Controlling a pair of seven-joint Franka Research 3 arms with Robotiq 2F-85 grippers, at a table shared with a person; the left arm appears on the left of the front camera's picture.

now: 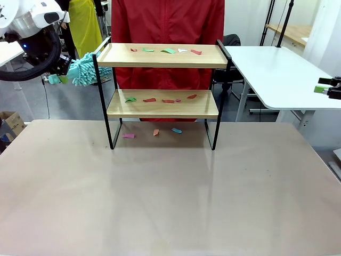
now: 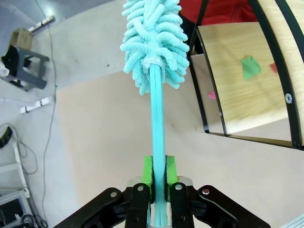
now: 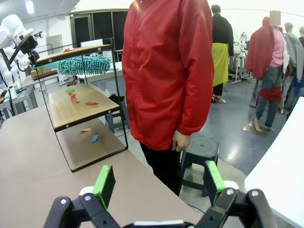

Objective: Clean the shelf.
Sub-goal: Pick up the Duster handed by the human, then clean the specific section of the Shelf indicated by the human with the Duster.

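Front camera across table [image 1: 160, 202] toward shelf [image 1: 160, 110]; 2 wrist cameras from its sides.

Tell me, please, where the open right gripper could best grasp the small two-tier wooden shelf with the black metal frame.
Probably the thin black side rail at the right end of the shelf's top board, coming from the robot's right with the right gripper: the bar is slim, nearest that arm, and clear of the coloured scraps.

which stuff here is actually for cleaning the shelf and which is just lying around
For the job: shelf, teal duster clamped in the left gripper, coloured scraps on both boards and on the table beneath.
Just around: white side table, cardboard box, black stool, open right gripper.
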